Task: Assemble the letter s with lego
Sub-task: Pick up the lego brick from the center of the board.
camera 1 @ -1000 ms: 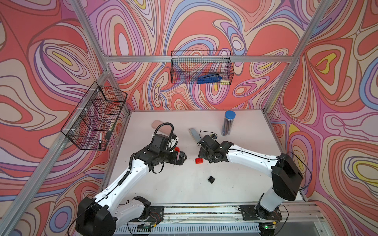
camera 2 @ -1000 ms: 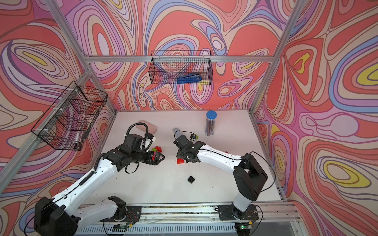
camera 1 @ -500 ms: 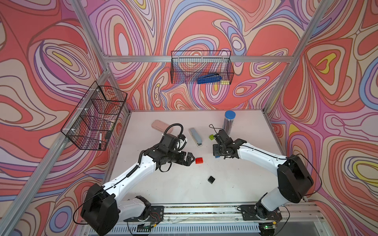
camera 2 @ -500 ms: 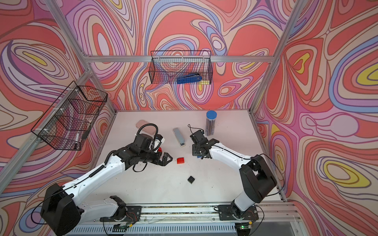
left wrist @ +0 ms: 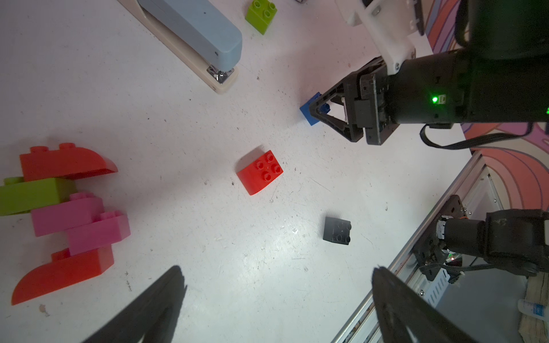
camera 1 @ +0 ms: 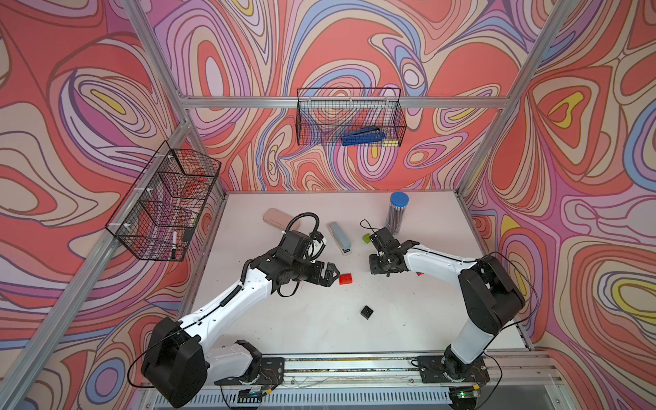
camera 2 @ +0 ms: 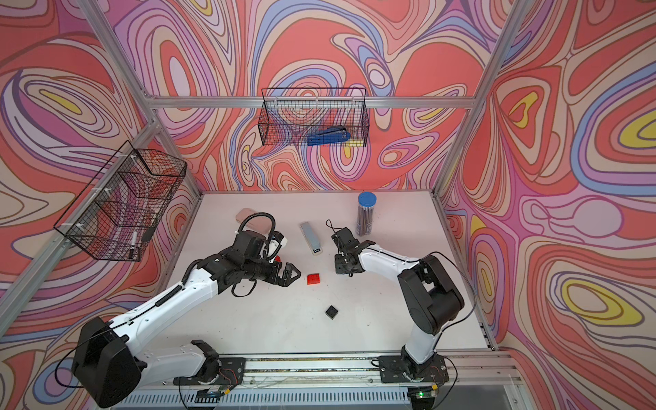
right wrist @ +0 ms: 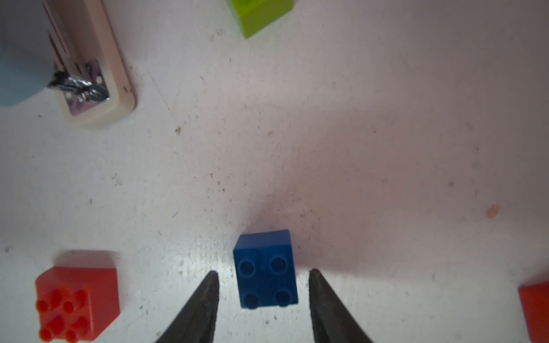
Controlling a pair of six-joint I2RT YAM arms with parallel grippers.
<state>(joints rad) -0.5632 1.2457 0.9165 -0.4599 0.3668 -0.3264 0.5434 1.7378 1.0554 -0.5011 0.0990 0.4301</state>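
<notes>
Lego lies scattered about the middle of the white table: a square four-stud blue brick sits studs-up between the fingers of the right gripper, which stand slightly apart from its sides, not touching. Beside it lie a red brick with one curved edge, a black brick nearer the front edge, and a lime brick toward the back by the grey-blue stapler. Left of the middle, a stepped stack of red, lime, pink, pink and red pieces lies flat. The left gripper hovers, fingers spread wide, empty.
</notes>
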